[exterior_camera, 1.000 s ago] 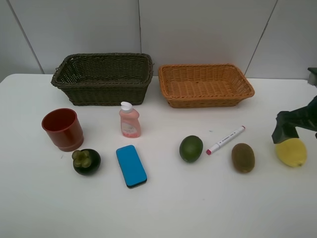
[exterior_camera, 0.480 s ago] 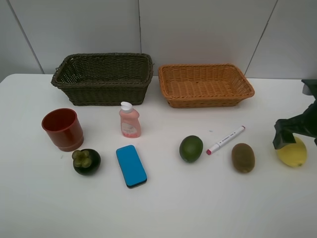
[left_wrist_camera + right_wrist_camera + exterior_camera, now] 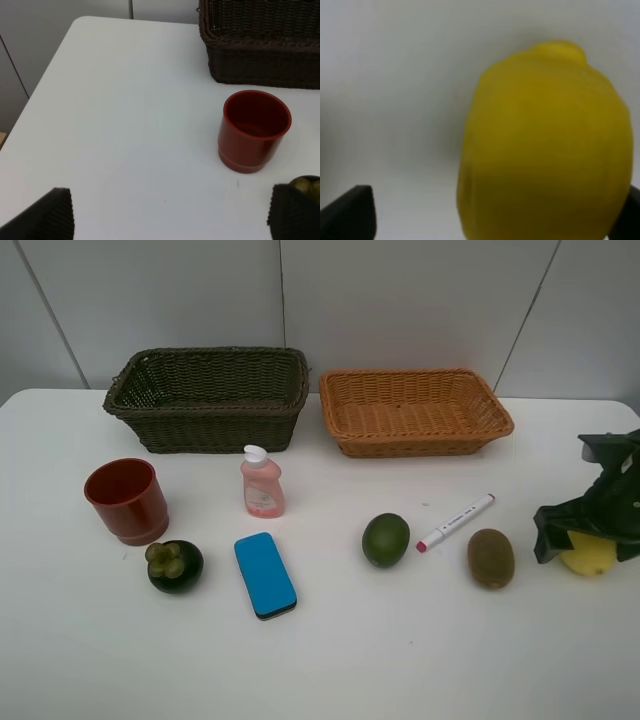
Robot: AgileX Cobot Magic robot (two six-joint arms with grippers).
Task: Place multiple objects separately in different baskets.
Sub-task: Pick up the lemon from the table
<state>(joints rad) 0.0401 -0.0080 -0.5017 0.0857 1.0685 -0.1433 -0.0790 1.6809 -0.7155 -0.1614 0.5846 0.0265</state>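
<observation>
While over lemon (image 3: 589,561), pincer (image 3: 588,540) near kiwi (image 3: 491,558)

From where I stand, the right arm (image 3: 606,490) shows at about four o'clock on the table's edge. It is a dark, nearly black shell with a faint green sheen, built of angular facets and hard edges. The right gripper (image 3: 588,540) is the same glossy black, with blunt wedge-shaped fingers (image 3: 347,214). The left gripper (image 3: 172,216) has matte black, blocky fingertips (image 3: 50,215) with fine ribbed ridges across them.
</observation>
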